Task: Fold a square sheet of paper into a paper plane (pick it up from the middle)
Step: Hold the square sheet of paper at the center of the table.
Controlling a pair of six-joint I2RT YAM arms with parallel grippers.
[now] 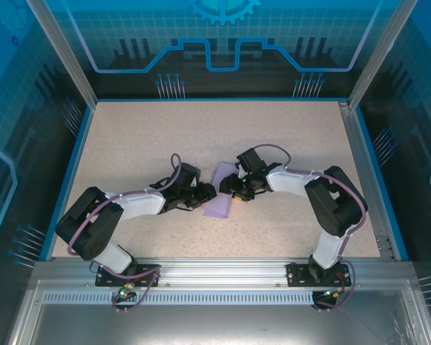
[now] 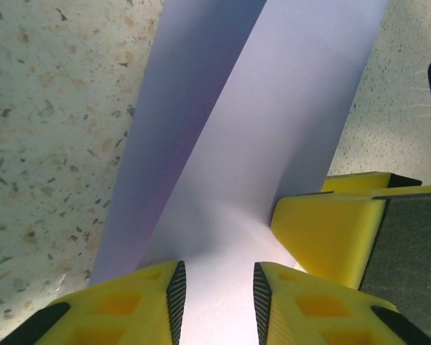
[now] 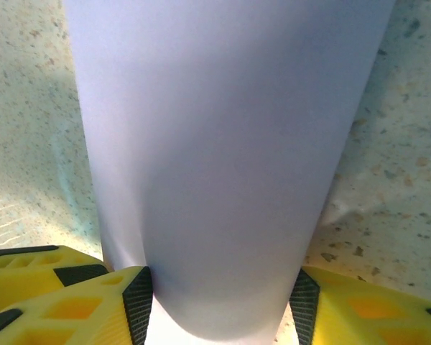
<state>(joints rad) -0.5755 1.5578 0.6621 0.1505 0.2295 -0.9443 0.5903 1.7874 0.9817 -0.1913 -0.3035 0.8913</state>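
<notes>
The square sheet of paper [image 1: 219,203], pale lavender, lies at the table's middle, bowed up into a hump between both grippers. My left gripper [image 1: 207,195] comes at it from the left. In the left wrist view the left gripper [image 2: 219,291] is open over the raised paper [image 2: 273,108], with nothing gripped between its pads. My right gripper [image 1: 230,188] meets it from the right. In the right wrist view the right gripper [image 3: 220,298] stands wide around the arched paper [image 3: 223,144], with a gap at its right pad. One right finger [image 2: 330,230] sits close beside my left jaws.
The speckled beige tabletop [image 1: 165,136] spreads out on all sides of the paper. A blue rim and metal frame posts [image 1: 363,136] bound it. Both arm bases [image 1: 323,273] are bolted at the near edge. The two grippers are almost touching.
</notes>
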